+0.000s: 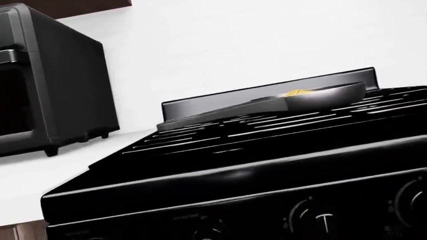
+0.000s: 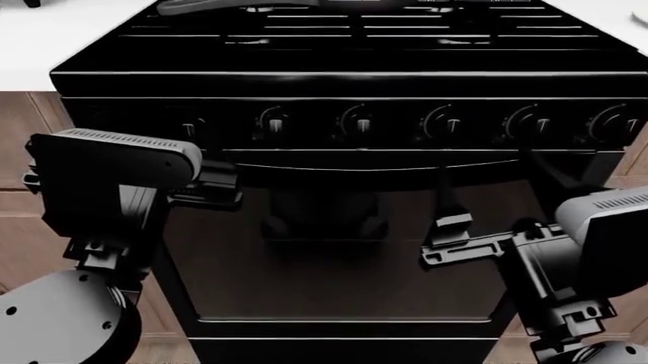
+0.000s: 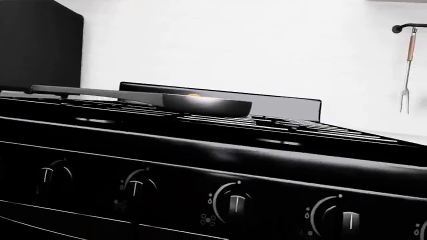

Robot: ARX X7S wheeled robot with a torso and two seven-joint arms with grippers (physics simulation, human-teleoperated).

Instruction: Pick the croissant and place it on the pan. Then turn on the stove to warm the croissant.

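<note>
Both grippers, left (image 2: 218,189) and right (image 2: 451,239), hang before the stove (image 2: 344,76) below its knobs (image 2: 357,121); whether their jaws are spread, I cannot tell. On the grates sits the pan (image 3: 207,104), the croissant (image 1: 297,92) inside it.

The stove (image 2: 344,68) looks like glossy black enamel with a reflective glass door, the pan (image 3: 207,104) smooth dark metal, the counter (image 1: 40,170) matt white.

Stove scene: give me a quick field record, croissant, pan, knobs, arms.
croissant: in the pan, only its top shows above the rim
pan: on the stove's rear grate
stove: knobs in a front row, pointers upright, no flame visible
left gripper: near oven door, state unclear
right gripper: below knobs, touching none, state unclear
</note>
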